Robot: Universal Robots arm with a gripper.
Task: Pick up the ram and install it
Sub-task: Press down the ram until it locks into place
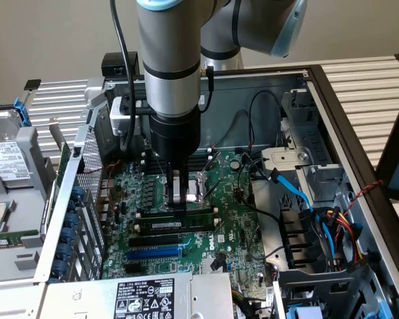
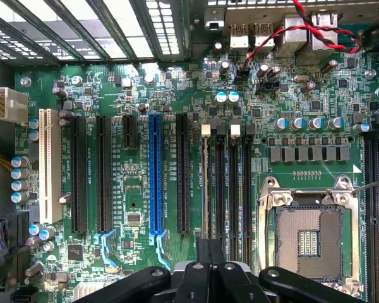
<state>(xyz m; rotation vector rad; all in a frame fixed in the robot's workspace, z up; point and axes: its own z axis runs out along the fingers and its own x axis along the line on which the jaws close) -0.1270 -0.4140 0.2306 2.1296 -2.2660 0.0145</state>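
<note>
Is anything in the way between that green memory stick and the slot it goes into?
Nothing visible does. The ram already stands edge-down along its black slot, with the shut end effector right over it.

You had the open computer case (image 1: pixel 332 100) lying on its side on a slatted metal bench (image 1: pixel 366 83), whose pale ribs showed behind the case and toward the exterior view's right. The case took up most of the bench. At the exterior view's left, a hard drive (image 1: pixel 5 161) lay beside the case in a grey bracket (image 1: pixel 28 149).
</note>
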